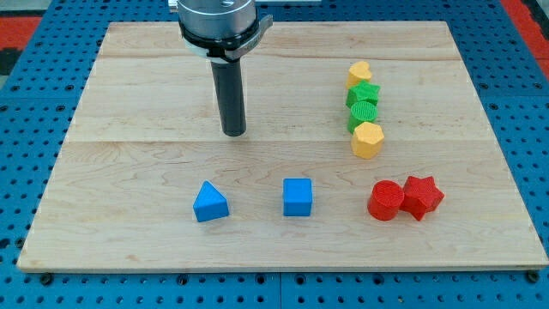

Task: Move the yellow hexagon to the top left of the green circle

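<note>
Our arm carries no jaws, so nothing is grasped; our tip [233, 133] rests on the table [129, 103] at upper centre of the frame, well apart from every block. The yellow hexagon [367, 139] sits at centre right, touching the green circle [362, 115] just above it, so a push must first separate them.

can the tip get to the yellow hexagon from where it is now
Probably yes: my tip stands apart, to the view's left of the yellow hexagon, with bare board between. The green circle touches the hexagon's top side only.
</note>
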`<action>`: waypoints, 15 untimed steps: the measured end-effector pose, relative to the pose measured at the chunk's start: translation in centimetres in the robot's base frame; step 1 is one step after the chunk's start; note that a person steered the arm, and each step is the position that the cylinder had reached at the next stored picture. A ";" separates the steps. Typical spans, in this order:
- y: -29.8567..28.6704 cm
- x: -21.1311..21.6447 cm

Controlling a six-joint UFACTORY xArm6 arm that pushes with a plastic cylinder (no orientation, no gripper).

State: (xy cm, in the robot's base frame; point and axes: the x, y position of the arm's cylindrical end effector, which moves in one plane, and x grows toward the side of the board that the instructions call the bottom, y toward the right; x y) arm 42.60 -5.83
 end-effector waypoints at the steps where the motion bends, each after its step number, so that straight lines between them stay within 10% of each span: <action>1: 0.1 0.0; 15: 23.2 2.8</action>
State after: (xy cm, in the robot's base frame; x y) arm 45.38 17.34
